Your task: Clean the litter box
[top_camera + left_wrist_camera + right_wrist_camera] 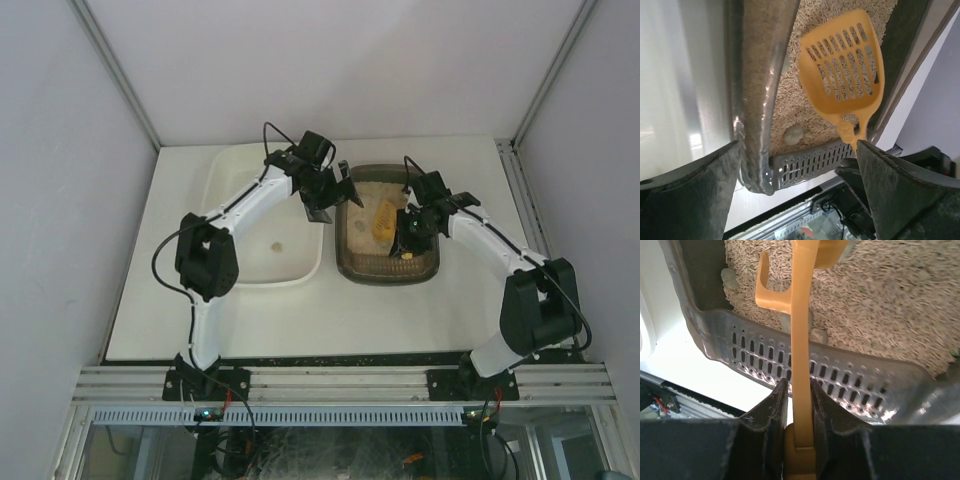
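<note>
Right wrist view: the right gripper (797, 390) is clamped on the yellow scoop's (801, 330) handle above the near rim of the litter box (840, 375), which sits just right of the white tub (250, 180). The left gripper (799, 150) hangs wide open, empty, over the box's left rim. Slide the blade shallowly under the grey clump (794, 135), then sift gently. Anything buried in the litter is hidden.

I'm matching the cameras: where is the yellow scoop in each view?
Top external: scoop at centre, over the litter box.
Left wrist: its head, upper right.
Right wrist: its handle, centre, in the right gripper.
Shared landmark: the box's slotted near rim.
</note>
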Motion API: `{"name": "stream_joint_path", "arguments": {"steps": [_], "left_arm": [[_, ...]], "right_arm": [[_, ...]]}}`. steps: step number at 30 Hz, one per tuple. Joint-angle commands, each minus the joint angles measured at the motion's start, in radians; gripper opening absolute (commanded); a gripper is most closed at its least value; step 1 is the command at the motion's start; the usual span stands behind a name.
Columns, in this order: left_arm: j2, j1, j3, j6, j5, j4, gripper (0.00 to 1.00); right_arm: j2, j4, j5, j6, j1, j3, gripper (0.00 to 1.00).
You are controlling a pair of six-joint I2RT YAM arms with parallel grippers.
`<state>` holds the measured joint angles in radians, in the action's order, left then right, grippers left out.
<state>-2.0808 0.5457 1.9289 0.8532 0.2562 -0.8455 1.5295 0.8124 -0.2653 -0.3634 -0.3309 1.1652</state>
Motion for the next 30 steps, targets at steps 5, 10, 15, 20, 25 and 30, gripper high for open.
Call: {"name": "stream_joint_path", "arguments": {"steps": [5,10,15,20,25,30], "left_arm": [[-0.030,0.006,0.035,0.053,0.062,0.044,1.00],[0.006,-0.013,0.013,0.035,0.048,0.043,1.00],[0.057,-0.050,-0.031,-0.003,0.047,0.040,1.00],[0.137,-0.097,-0.131,-0.049,0.016,0.042,1.00],[0.183,-0.125,-0.195,-0.079,0.002,0.039,1.00],[0.211,-0.134,-0.213,-0.116,-0.020,0.027,1.00]], "right_arm": [[0.120,-0.091,-0.202,-0.013,-0.029,0.021,0.00],[0.162,-0.202,-0.267,-0.055,-0.033,0.010,0.00],[0.190,-0.340,-0.341,-0.116,-0.006,-0.028,0.00],[0.213,-0.442,-0.452,-0.176,0.025,-0.052,0.00],[0.206,-0.471,-0.524,-0.202,0.042,-0.050,0.00],[0.216,-0.483,-0.575,-0.206,0.060,-0.048,0.00]]}}
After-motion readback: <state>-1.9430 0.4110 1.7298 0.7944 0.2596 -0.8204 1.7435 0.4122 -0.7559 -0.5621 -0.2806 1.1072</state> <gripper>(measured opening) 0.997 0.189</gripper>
